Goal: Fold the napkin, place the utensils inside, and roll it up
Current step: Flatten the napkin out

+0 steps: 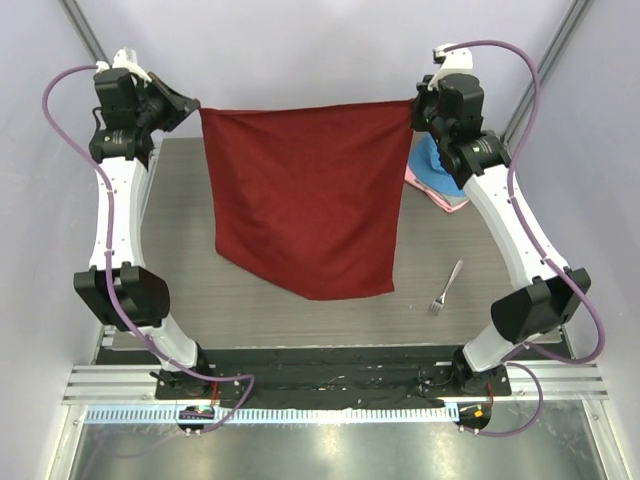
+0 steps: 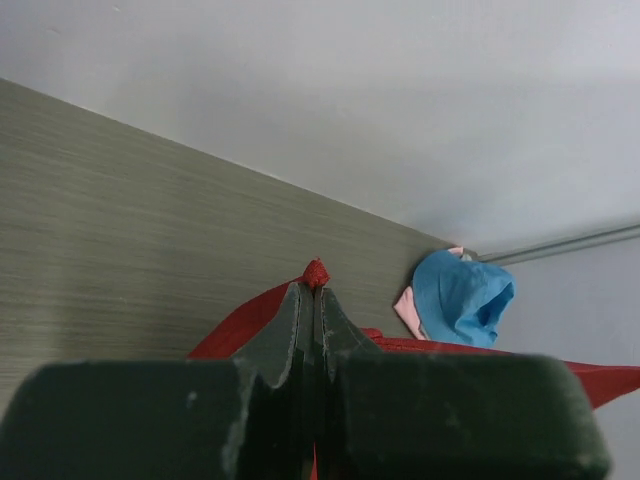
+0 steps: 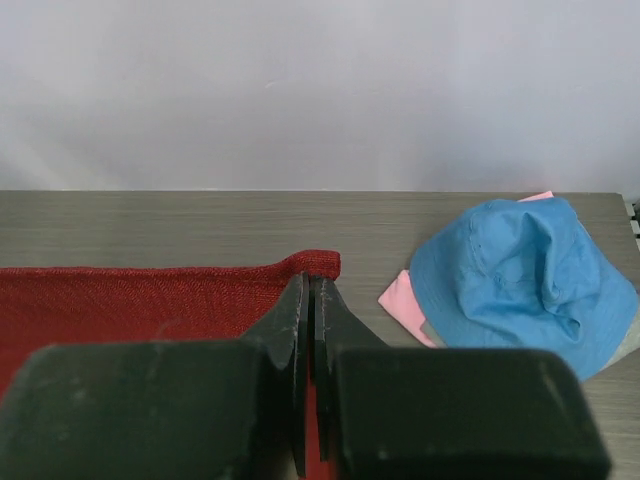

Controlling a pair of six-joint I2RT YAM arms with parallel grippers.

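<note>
The dark red napkin [image 1: 305,195] hangs spread in the air, held by its two top corners, its lower edge near the table. My left gripper [image 1: 196,110] is shut on the top left corner; the corner's tip [image 2: 315,272] pokes out past the closed jaws. My right gripper [image 1: 414,108] is shut on the top right corner [image 3: 318,263], with the red edge [image 3: 130,300] running to the left. The small silver fork [image 1: 446,287] lies on the table at the right front, clear of the napkin.
A bright blue cloth [image 1: 432,166] on a pale pink cloth [image 1: 446,200] lies at the back right of the table [image 1: 180,250], also seen in the right wrist view [image 3: 520,280] and the left wrist view [image 2: 460,297]. Walls stand close on both sides.
</note>
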